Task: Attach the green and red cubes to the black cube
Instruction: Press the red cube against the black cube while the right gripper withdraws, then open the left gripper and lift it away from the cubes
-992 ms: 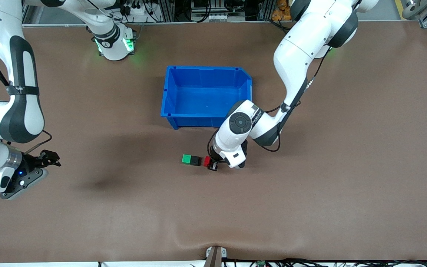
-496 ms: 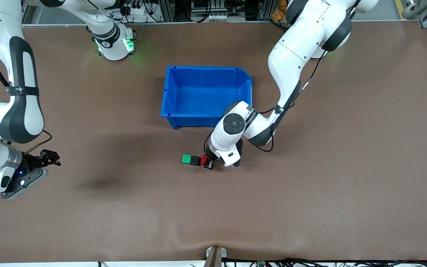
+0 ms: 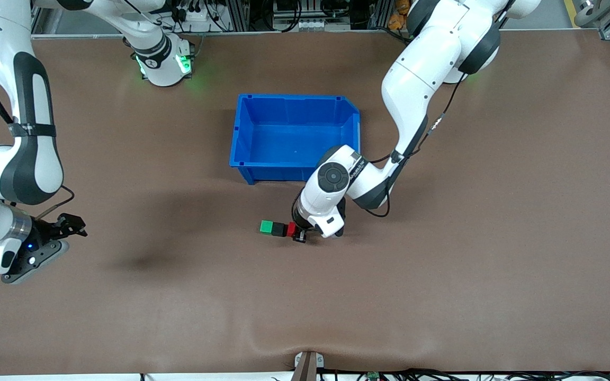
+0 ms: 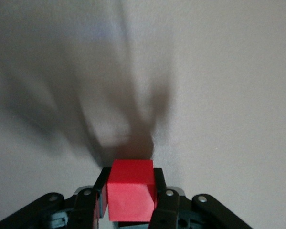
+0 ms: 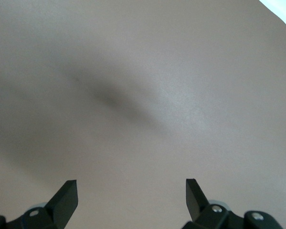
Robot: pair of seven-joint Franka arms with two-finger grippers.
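The green cube point(image 3: 266, 227) and the black cube point(image 3: 278, 229) sit joined side by side on the brown table, nearer the front camera than the blue bin. My left gripper point(image 3: 297, 232) is shut on the red cube point(image 3: 291, 229), which is pressed against the black cube's free side. In the left wrist view the red cube point(image 4: 131, 195) sits between the two black fingers point(image 4: 162, 191), and it hides the black and green cubes. My right gripper point(image 3: 72, 224) is open and empty, waiting over the table at the right arm's end; it also shows in the right wrist view point(image 5: 131, 195).
The blue bin point(image 3: 295, 136) stands open and empty mid-table, just farther from the front camera than the cubes. The left arm's wrist point(image 3: 331, 185) hangs over the bin's near corner. Bare brown table point(image 3: 442, 275) surrounds the cubes.
My left gripper has carried the red cube toward the black cube, closing the small gap; the red cube now touches it. The right arm has not moved.
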